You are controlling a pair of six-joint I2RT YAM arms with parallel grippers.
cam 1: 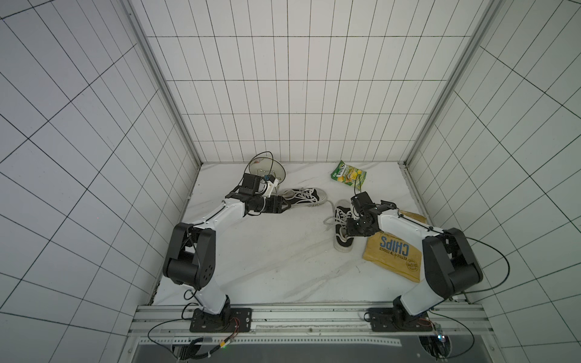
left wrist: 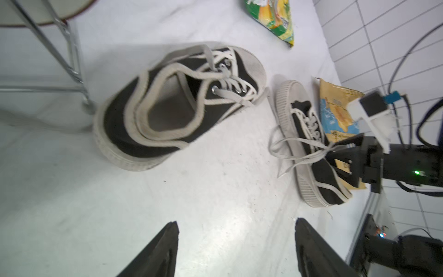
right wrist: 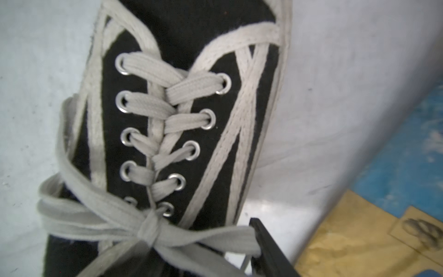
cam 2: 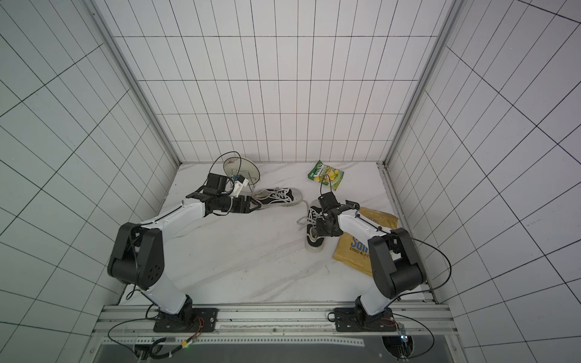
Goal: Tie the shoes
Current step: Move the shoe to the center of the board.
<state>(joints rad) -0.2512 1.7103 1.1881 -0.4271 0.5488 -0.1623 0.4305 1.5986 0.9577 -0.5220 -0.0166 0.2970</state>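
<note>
Two black canvas shoes with white soles lie on the marble table. The far shoe [cam 1: 306,195] [left wrist: 167,108] stands on its sole, its white laces loose over tongue and collar. My left gripper [cam 1: 290,206] [left wrist: 237,221] hovers open and empty just behind its heel. The near shoe [cam 1: 341,217] [cam 2: 312,217] [left wrist: 309,144] has its laces crossed in a knot [right wrist: 148,230], with loops trailing to one side. My right gripper [cam 1: 346,231] sits over that knot. One finger [right wrist: 266,242] shows with a lace loop against its inner face. The other finger is hidden behind laces.
A tan chips bag [cam 1: 396,254] lies under my right arm, beside the near shoe. A green snack packet [cam 1: 349,174] sits at the back right. A round plate on a wire stand [cam 1: 267,169] stands at the back, close to my left wrist. Tiled walls enclose three sides.
</note>
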